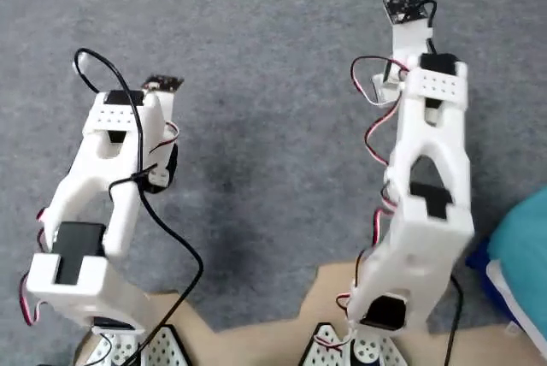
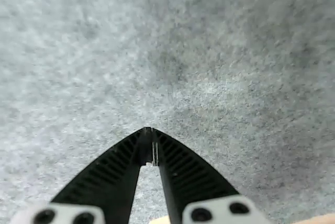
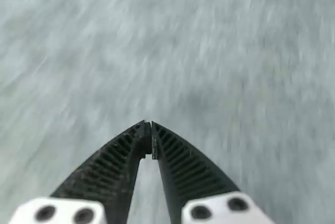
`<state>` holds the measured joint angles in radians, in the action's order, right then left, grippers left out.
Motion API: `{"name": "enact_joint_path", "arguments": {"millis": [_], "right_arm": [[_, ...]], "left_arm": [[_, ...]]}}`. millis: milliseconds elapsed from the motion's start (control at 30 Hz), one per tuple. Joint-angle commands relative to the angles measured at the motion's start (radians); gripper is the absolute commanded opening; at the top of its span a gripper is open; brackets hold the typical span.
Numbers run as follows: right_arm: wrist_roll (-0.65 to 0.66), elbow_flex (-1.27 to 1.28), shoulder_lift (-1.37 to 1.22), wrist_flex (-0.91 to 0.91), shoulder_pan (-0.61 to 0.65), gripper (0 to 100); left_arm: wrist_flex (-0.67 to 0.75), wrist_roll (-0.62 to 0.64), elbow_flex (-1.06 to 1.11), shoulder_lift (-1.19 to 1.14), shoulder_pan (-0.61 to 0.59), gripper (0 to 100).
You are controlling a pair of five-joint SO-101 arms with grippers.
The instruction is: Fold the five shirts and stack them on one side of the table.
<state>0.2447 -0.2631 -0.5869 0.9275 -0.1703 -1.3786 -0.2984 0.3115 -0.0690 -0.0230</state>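
The shirts (image 1: 523,250) lie at the right edge of the table in the high view, close to the base of the arm on that side, and the frame cuts most of them off. What shows is a soft, rounded bulge of teal cloth on top. A sliver of dark blue cloth (image 1: 477,256) sits at its inner edge, and a thin white layer (image 1: 506,287) lies below. Three colours can be counted, but I cannot tell how many garments they make up or whether they are folded.

The left jaws, in their own wrist view, are pressed together at the tips: two black ribbed wedges poised over grey cover. The right jaws are likewise closed tip to tip over the same grey surface. In the high view both pairs are hidden beneath the arms' own bodies.

There are two arms, both with white moulded shells and black motor blocks. One arm (image 1: 94,203), toward the picture's left, is folded back. The other arm (image 1: 427,195) stretches farther out over the table. Each carries a small dark circuit board (image 1: 162,84) at its far end, the second board (image 1: 403,7) lying well beyond the first. Thin red, black and white wires (image 1: 376,139) loop along the shells.

The table (image 1: 256,84) wears a grey, nubby, felt-like cover. A pale wooden board (image 1: 256,319) with an angular cut edge lies under the arm bases.
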Motion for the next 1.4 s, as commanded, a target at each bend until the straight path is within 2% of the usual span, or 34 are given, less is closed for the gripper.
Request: {"name": "enact_joint_path", "arguments": {"millis": [0, 167, 333, 533, 767, 1167, 1367], "right_arm": [[-0.011, -0.191, -0.216, 0.028, -0.019, 0.6], [-0.003, -0.599, -0.366, 0.516, -0.091, 0.6], [0.186, -0.894, -0.512, 0.864, -0.148, 0.6], [0.216, -0.788, -0.542, 0.861, -0.325, 0.5], [0.354, -0.561, -0.427, 0.861, -0.461, 0.5], [0.488, -0.033, -0.137, 0.833, -0.539, 0.5], [0.503, -0.022, 0.019, 0.818, -0.506, 0.5]], "left_arm": [[-0.011, -0.005, 0.005, 0.058, 0.005, 2], [-0.011, -0.003, 0.002, 0.059, -0.043, 2], [-0.011, -0.009, 0.005, 0.059, -0.071, 2], [-0.011, -0.009, 0.003, 0.065, -0.106, 2], [-0.003, -0.009, -0.003, 0.065, -0.098, 2], [-0.008, -0.011, -0.003, 0.065, -0.106, 2], [0.034, 0.0, -0.015, 0.067, -0.107, 2]]}}
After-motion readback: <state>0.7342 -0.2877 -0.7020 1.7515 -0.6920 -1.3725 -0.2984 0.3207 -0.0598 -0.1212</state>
